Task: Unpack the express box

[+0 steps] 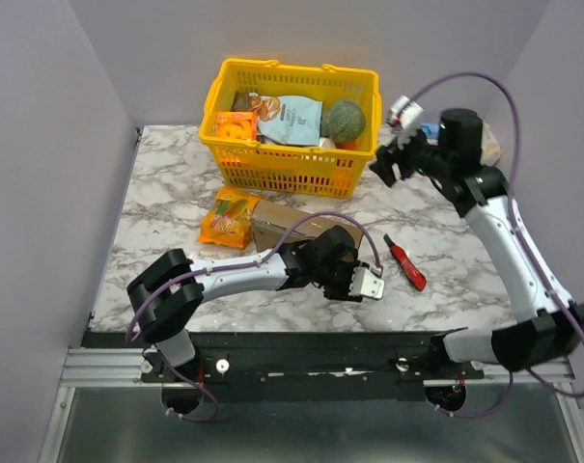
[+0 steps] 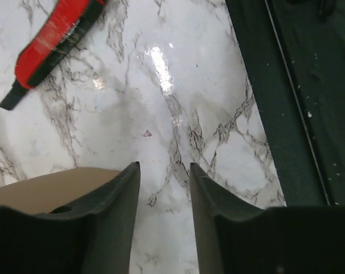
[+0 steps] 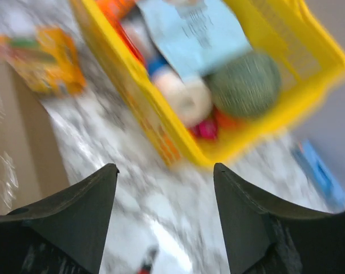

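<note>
one plain express box (image 1: 272, 224); blue packet (image 1: 292, 118) print too small to read.

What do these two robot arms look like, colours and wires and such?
The left arm and right arm both have white tube-like links between chunky black joints, with a thin purple cable looping loosely along each. The left gripper and right gripper each end in two dark, wedge-shaped fingers.
</note>
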You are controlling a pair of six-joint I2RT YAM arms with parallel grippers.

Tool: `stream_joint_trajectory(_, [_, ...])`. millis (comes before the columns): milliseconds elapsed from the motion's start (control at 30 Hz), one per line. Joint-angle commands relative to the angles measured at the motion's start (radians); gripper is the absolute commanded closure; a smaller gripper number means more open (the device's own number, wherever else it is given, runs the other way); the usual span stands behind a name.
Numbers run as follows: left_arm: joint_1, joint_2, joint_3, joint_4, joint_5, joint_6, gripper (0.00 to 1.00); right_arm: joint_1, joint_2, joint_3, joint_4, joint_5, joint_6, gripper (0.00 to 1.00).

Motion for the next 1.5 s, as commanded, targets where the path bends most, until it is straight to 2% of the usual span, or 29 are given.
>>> stream_joint_trajectory(0, [0.002, -0.072, 0.061, -0.230, 0.073, -0.233, 0.46, -0.169, -0.169, -0.379, -0.015, 0.116, -0.095, 0.18])
stream_joint_trajectory(33, [0.000, -0.094, 0.063, -0.262, 0.083, -0.259, 0.37, -0.192, -0.205, -0.533, 0.000, 0.119, -0.129, 0.17])
stream_joint_trajectory(67, [0.000, -0.105, 0.066, -0.282, 0.103, -0.285, 0.04, -0.212, -0.271, -0.605, 0.018, 0.127, -0.199, 0.16])
stream_joint_trajectory(100, [0.002, -0.114, 0.083, -0.303, 0.123, -0.314, 0.01, -0.215, -0.295, -0.671, 0.069, 0.142, -0.221, 0.14])
stream_joint_trajectory(133, [0.000, -0.122, 0.097, -0.360, 0.138, -0.360, 0.01, -0.219, -0.317, -0.785, 0.087, 0.154, -0.244, 0.14])
stream_joint_trajectory(167, [-0.001, -0.120, 0.118, -0.394, 0.167, -0.385, 0.01, -0.217, -0.334, -0.827, 0.104, 0.158, -0.275, 0.14])
stream_joint_trajectory(233, [-0.010, -0.096, 0.205, -0.511, 0.169, -0.462, 0.01, -0.217, -0.349, -0.884, 0.149, 0.168, -0.267, 0.14])
stream_joint_trajectory(333, [-0.027, -0.111, 0.270, -0.602, 0.123, -0.457, 0.01, -0.219, -0.305, -0.926, 0.184, 0.203, -0.243, 0.14])
stream_joint_trajectory(500, [-0.101, -0.139, 0.319, -0.653, -0.016, -0.459, 0.01, -0.217, -0.244, -0.975, 0.204, 0.233, -0.234, 0.18])
stream_joint_trajectory(767, [-0.110, -0.166, 0.391, -0.713, -0.137, -0.379, 0.01, -0.219, -0.185, -1.009, 0.174, 0.337, -0.243, 0.21])
stream_joint_trajectory(833, [-0.103, -0.201, 0.411, -0.721, -0.191, -0.297, 0.02, -0.217, -0.178, -1.006, 0.134, 0.334, -0.240, 0.27])
stream_joint_trajectory(867, [-0.093, -0.214, 0.420, -0.721, -0.240, -0.263, 0.04, -0.217, -0.170, -1.003, 0.115, 0.325, -0.238, 0.34])
stream_joint_trajectory(900, [-0.080, -0.227, 0.445, -0.719, -0.269, -0.235, 0.05, -0.219, -0.153, -0.998, 0.071, 0.314, -0.235, 0.52])
stream_joint_trajectory(1000, [0.003, -0.278, 0.515, -0.704, -0.372, -0.134, 0.08, -0.219, -0.124, -0.952, -0.048, 0.296, -0.223, 0.89])
stream_joint_trajectory(1033, [0.029, -0.302, 0.534, -0.702, -0.375, -0.109, 0.09, -0.220, -0.112, -0.934, -0.084, 0.296, -0.224, 0.93])
stream_joint_trajectory(1067, [0.087, -0.316, 0.548, -0.699, -0.369, -0.070, 0.10, -0.232, -0.113, -0.903, -0.124, 0.290, -0.232, 0.95])
stream_joint_trajectory(1133, [0.123, -0.382, 0.543, -0.661, -0.345, -0.037, 0.10, -0.261, -0.160, -0.772, -0.256, 0.233, -0.238, 0.99])
stream_joint_trajectory(1167, [0.137, -0.414, 0.519, -0.637, -0.335, -0.020, 0.10, -0.277, -0.187, -0.719, -0.292, 0.210, -0.225, 1.00])
stream_joint_trajectory(1200, [0.138, -0.445, 0.458, -0.612, -0.326, 0.019, 0.10, -0.280, -0.205, -0.591, -0.363, 0.176, -0.224, 1.00])
stream_joint_trajectory(1300, [0.138, -0.530, 0.375, -0.561, -0.266, 0.107, 0.10, -0.278, -0.242, -0.396, -0.499, -0.012, -0.298, 1.00])
stream_joint_trajectory(1367, [0.138, -0.559, 0.344, -0.491, -0.274, 0.145, 0.10, -0.280, -0.271, -0.242, -0.540, -0.187, -0.330, 1.00])
stream_joint_trajectory(1467, [0.137, -0.537, 0.394, -0.430, -0.288, 0.237, 0.11, -0.278, -0.276, -0.083, -0.584, -0.397, -0.268, 1.00])
